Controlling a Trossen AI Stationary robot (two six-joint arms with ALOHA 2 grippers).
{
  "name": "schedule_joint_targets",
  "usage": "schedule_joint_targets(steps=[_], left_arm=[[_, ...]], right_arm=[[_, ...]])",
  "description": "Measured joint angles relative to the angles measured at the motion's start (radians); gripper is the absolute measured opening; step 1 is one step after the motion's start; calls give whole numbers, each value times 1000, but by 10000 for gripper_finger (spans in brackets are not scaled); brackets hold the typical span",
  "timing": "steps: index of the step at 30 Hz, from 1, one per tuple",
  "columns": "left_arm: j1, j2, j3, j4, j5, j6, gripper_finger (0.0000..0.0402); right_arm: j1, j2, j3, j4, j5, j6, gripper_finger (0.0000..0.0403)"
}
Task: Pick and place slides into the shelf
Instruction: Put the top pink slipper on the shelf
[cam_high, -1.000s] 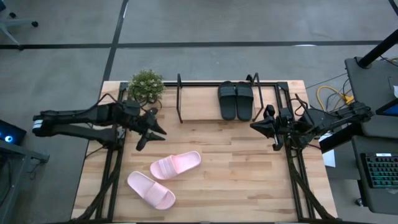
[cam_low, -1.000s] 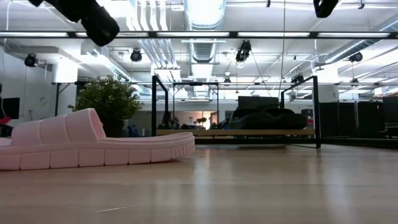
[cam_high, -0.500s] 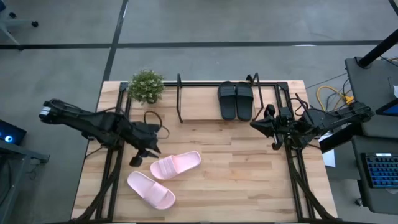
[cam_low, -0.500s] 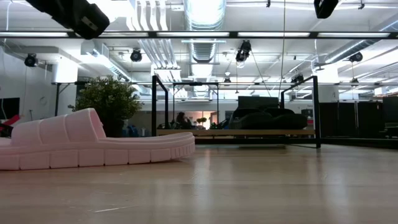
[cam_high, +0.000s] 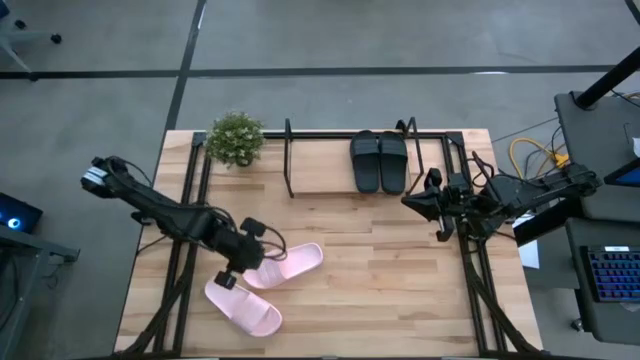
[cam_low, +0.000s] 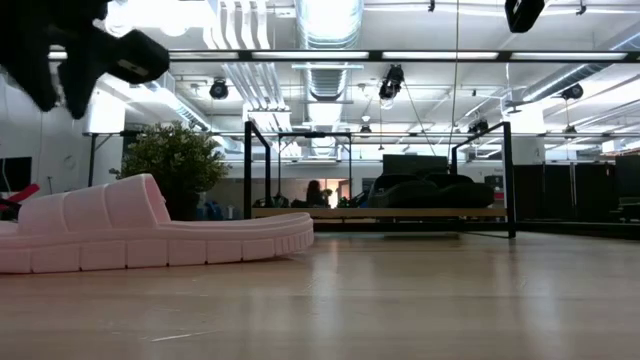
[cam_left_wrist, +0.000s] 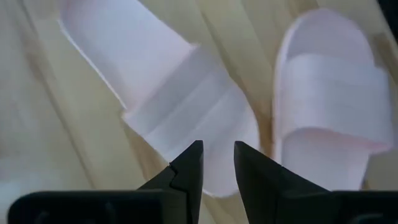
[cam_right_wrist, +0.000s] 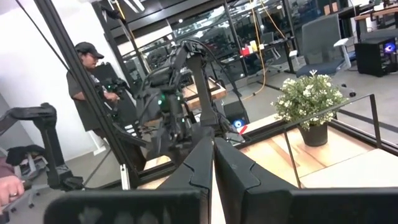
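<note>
Two pale pink slides lie soles down on the tabletop, one (cam_high: 283, 265) nearer the middle and one (cam_high: 243, 305) nearer the front edge. A black pair (cam_high: 379, 160) rests on the shelf's wooden board (cam_high: 325, 182) at the far side. My left gripper (cam_high: 232, 276) hangs over the two pink slides (cam_left_wrist: 180, 93) (cam_left_wrist: 336, 118), pointing steeply down. Its fingers stand a little apart with nothing between them. My right gripper (cam_high: 408, 203) waits shut at the right, level, near the shelf's right end. In the low view one pink slide (cam_low: 150, 235) fills the left foreground.
A potted plant (cam_high: 235, 138) stands at the far left corner beside the shelf. The shelf's black tube frame (cam_high: 289, 158) rises above the board. Bare tabletop (cam_high: 400, 290) lies right of the pink slides. A person (cam_right_wrist: 93, 81) stands beyond the table.
My left gripper has swung from near the plant toward the table's near edge, sinking and tipping to point steeply down over the pink slides. The slides and the right arm have kept still.
</note>
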Motion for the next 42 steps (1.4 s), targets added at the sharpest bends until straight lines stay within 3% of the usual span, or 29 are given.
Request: schedule_joint_targets(steps=[11,22,26,30,37,42], left_arm=[[-32,64,46,-40,-3,-50,74],[-31,2,-22,34,-8,-818,74],[-31,-48,-72,118,39,-946,81],[-31,-120,-125,236,53,-1101,122],[-30,-215,-305,489,22,-1461,253],[-43,-251,-396,639,-120,-1571,288]], right_arm=[[0,0,-2,-22,0,-7,9],[0,0,-2,-21,0,-40,9],[0,0,-2,-21,0,-49,9],[0,0,-2,-21,-1,-49,9],[0,0,-2,-21,-1,-50,9],[0,0,-2,-21,-1,-50,9]])
